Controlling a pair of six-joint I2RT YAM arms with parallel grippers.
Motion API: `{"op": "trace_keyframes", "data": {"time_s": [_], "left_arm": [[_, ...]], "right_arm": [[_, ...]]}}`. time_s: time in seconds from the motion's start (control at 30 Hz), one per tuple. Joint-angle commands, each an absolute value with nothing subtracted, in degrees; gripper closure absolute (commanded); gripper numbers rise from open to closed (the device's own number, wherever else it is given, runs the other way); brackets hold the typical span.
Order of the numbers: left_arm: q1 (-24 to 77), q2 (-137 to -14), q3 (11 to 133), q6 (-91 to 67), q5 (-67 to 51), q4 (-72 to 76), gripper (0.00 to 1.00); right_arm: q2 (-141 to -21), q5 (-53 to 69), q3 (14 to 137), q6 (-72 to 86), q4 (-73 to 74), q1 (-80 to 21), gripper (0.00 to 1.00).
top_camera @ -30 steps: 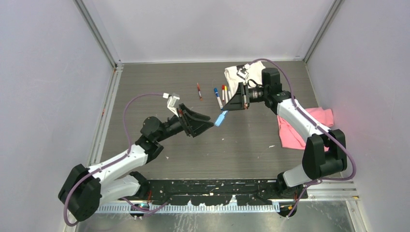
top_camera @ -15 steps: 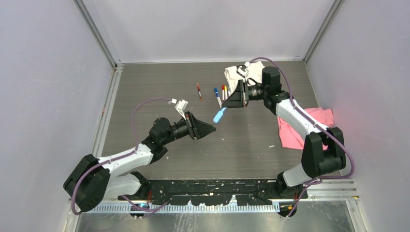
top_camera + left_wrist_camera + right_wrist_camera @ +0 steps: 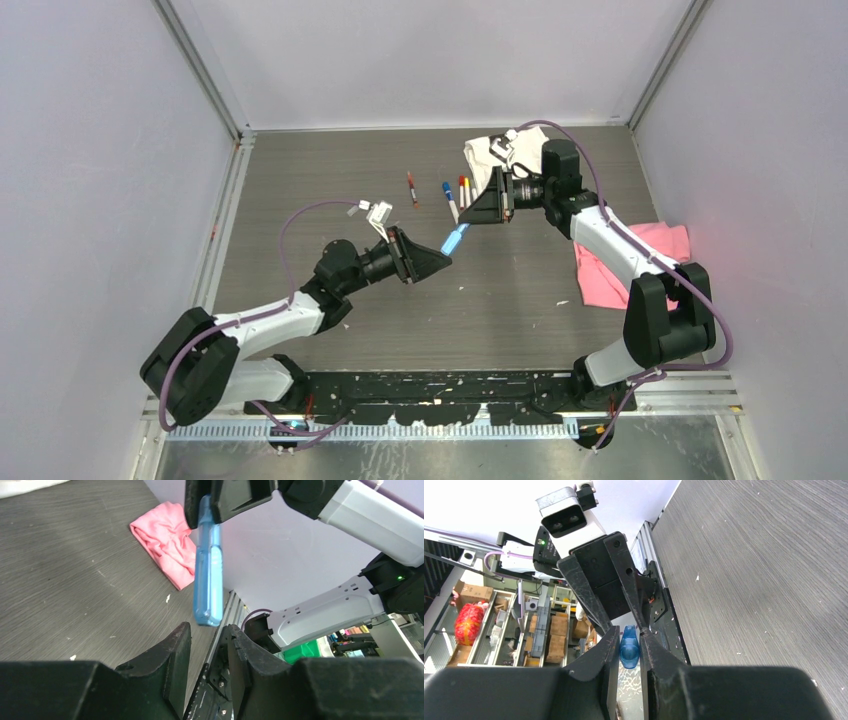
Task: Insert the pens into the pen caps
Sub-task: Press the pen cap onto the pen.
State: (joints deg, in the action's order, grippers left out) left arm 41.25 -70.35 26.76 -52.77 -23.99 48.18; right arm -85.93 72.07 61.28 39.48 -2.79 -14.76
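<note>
- Nearest, left gripper (image 3: 208, 630): jaws slightly apart, empty.
- Just beyond its fingertips hangs the translucent light-blue plastic pen cap (image 3: 209, 575), its long axis aiming the free end at that gap.
- Farther, right gripper (image 3: 628, 632) is clamped on the cap's other end.

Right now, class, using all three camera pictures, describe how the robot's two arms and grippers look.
The left arm and right arm both have white link shells between chunky black joints. A purple cable loops along each. Each arm ends in a black, wedge-shaped gripper with two tapering fingers: the left gripper and the right gripper.
</note>
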Motion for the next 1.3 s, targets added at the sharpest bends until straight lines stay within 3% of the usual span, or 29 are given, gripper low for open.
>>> {"op": "trace_keyframes", "data": {"time_s": [0.0,0.17,0.4,0.53,0.77,1.17,1.27], "left_arm": [[41.6,-70.7,29.1,-53.5,-24.0,53.8,0.66],[41.6,-71.0,29.3,-53.8,-24.0,54.4,0.68],[41.6,-72.7,29.6,-55.4,-24.0,56.7,0.84],[41.6,-74.0,29.1,-57.0,-22.7,59.5,0.99],[41.4,-77.6,28.6,-60.2,-20.6,68.8,0.99],[38.2,-73.7,26.8,-59.3,-19.1,65.8,0.99],[37.7,-70.8,25.6,-55.7,-21.5,60.1,0.93]], "right_arm": [[-85.5,72.6,61.5,40.1,-5.1,-14.6,0.99],[-85.4,72.7,61.5,40.2,-5.2,-14.6,0.99],[-85.3,73.0,61.4,39.8,-5.3,-14.7,0.99],[-84.4,74.7,61.1,36.7,-3.7,-15.6,0.99],[-82.9,73.9,65.7,10.0,26.0,-21.3,0.99],[-83.2,73.5,65.3,10.4,25.0,-20.9,0.99],[-83.4,75.9,66.4,9.9,25.1,-19.5,0.99]]}}
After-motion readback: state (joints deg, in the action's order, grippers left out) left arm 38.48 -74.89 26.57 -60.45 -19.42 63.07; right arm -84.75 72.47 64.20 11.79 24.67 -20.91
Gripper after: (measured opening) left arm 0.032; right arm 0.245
